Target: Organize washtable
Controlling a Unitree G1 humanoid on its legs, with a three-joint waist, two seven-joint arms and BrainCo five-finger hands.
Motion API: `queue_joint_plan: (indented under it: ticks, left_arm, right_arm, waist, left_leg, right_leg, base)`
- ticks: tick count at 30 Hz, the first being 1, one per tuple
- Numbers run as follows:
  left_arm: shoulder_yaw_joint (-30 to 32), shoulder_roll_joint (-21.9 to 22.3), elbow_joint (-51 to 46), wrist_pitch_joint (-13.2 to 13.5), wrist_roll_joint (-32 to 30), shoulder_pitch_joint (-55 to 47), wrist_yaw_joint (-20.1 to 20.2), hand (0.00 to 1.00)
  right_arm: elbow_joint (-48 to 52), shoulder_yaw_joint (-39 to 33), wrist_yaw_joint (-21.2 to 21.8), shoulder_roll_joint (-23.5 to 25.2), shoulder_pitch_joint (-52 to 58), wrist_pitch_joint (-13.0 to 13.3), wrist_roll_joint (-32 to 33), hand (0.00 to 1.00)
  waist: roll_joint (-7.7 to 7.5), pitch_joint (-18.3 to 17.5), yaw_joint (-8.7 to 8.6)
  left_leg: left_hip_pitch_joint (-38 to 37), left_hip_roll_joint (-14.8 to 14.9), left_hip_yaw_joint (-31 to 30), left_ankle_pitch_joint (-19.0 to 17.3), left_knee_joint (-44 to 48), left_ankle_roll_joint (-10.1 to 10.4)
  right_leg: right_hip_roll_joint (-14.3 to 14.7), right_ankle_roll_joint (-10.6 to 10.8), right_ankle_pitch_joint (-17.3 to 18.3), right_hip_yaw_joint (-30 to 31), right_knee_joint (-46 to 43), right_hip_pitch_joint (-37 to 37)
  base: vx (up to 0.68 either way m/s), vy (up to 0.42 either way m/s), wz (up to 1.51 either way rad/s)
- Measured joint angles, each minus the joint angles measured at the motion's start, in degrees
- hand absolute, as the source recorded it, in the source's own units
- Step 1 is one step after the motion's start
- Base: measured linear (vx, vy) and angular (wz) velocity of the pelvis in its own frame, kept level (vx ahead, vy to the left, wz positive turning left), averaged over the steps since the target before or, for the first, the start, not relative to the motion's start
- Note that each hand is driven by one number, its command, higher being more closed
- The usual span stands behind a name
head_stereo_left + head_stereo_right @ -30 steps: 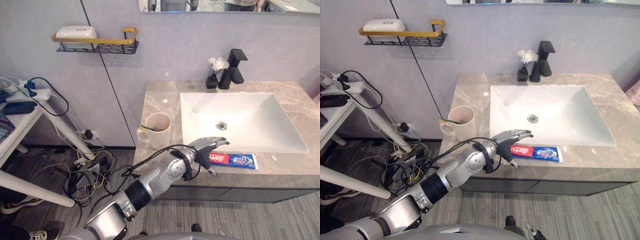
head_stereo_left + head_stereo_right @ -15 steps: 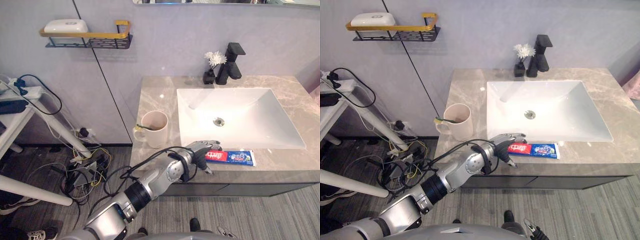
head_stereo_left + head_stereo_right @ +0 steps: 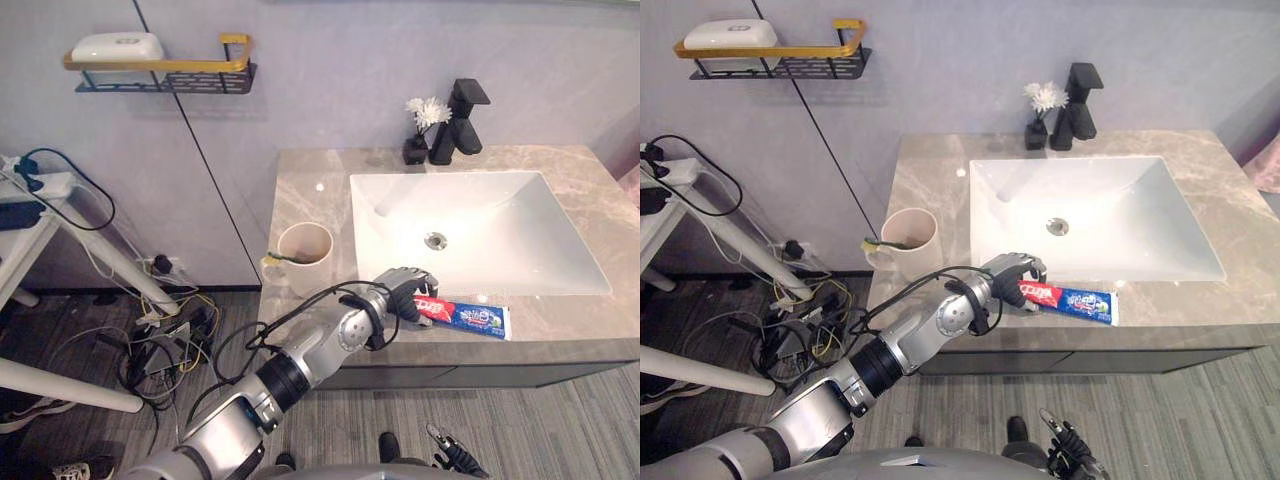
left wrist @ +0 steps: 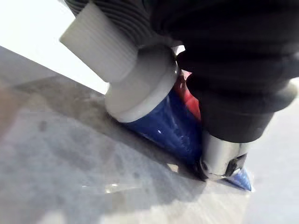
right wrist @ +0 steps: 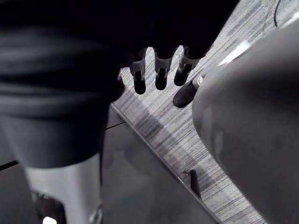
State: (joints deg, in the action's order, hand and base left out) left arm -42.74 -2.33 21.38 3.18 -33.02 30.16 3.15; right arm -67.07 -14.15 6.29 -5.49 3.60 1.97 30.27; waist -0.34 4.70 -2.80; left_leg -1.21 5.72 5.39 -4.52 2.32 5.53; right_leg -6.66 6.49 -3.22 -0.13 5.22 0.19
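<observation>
**Left hand clamps toothpaste at washtable front edge**

Mug with a toothbrush stands on the washtable left part, beside the sink. Left hand has its fingers curled round the red cap end of the toothpaste tube, which lies flat along the front edge before the sink. Right hand hangs low over the floor, fingers loose.

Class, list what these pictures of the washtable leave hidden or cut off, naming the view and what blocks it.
- Toothpaste tube: cap end hidden in the eye views under the left hand's curled fingers.
- Toothbrush: mostly inside the cup in the eye views; the cup's wall hides it.
- Right hand: hangs over the floor in the right wrist view; its dark cover hides the palm.
</observation>
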Motion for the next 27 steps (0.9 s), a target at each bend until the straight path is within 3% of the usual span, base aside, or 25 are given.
queue_joint_plan:
  ticks: [18, 27]
  left_arm:
    - [-0.01, 0.37, 0.95, 0.97, -0.03, 1.24, -1.51, 1.00]
    - [-0.36, -0.26, -0.55, 0.92, 0.07, 1.20, -1.65, 1.00]
  right_arm:
    - [0.10, -0.02, -0.16, 0.00, -0.46, 0.03, 0.35, 0.00]
    - [1.83, -2.27, -1.42, 0.13, -0.07, 0.44, 7.14, 0.00]
  waist:
    - [0.16, 0.47, 0.01]
    - [0.65, 0.44, 0.06]
  left_leg:
    - [-0.06, 0.00, 0.03, 0.00, -0.05, 0.00]
    - [-0.12, 0.00, 0.65, -0.03, -0.16, 0.03]
  right_leg:
    - [0.00, 0.00, 0.00, -0.09, 0.01, 0.02]
    - [0.02, 0.07, -0.06, 0.59, 0.02, -0.30]
  base:
    - [0.00, 0.000, 0.00]
    - [0.00, 0.002, -0.03]
